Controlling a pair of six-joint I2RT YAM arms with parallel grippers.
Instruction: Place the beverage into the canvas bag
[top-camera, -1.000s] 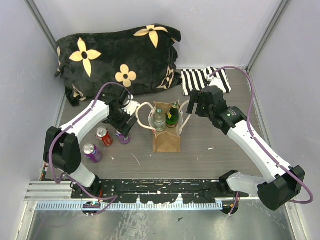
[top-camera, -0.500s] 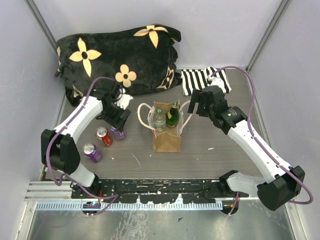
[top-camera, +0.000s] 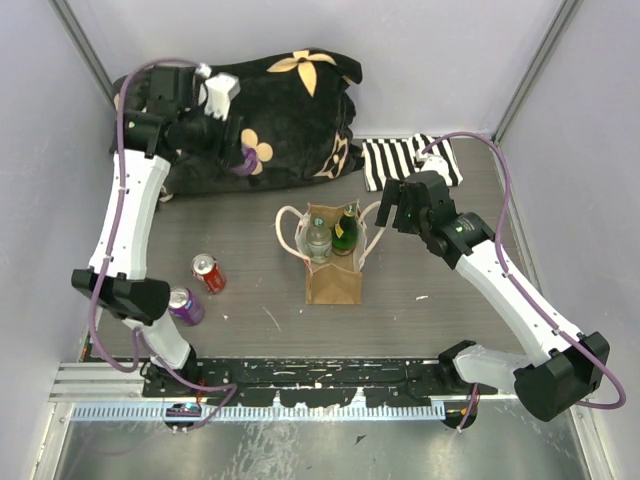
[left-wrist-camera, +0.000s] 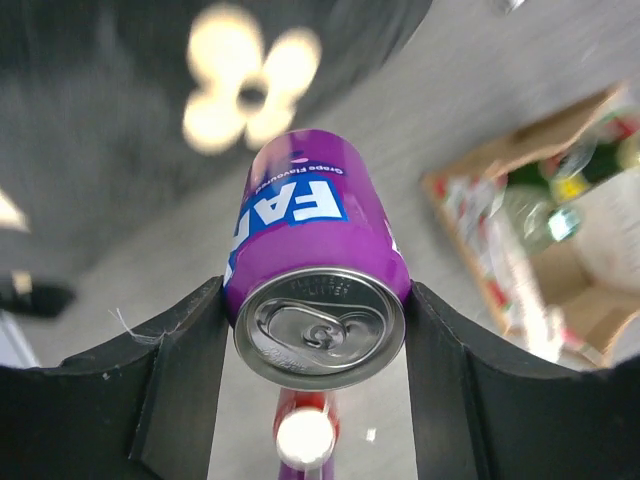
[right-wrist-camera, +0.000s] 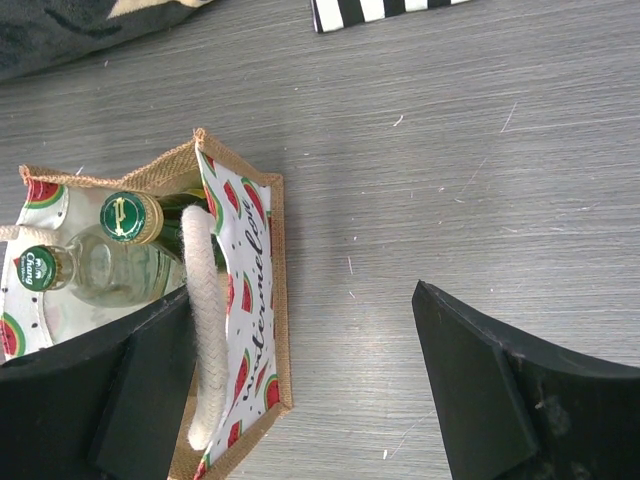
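Bright, even light, soft shadows; left wrist background blurred, canvas bag (left-wrist-camera: 480, 200) smeared, perhaps by motion.

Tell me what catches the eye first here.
The left end effector grips a purple can high over the black flowered plush at the back left. Mid-table, the canvas bag stands open with a clear bottle and a green bottle inside. The right end effector hangs open beside its handle.
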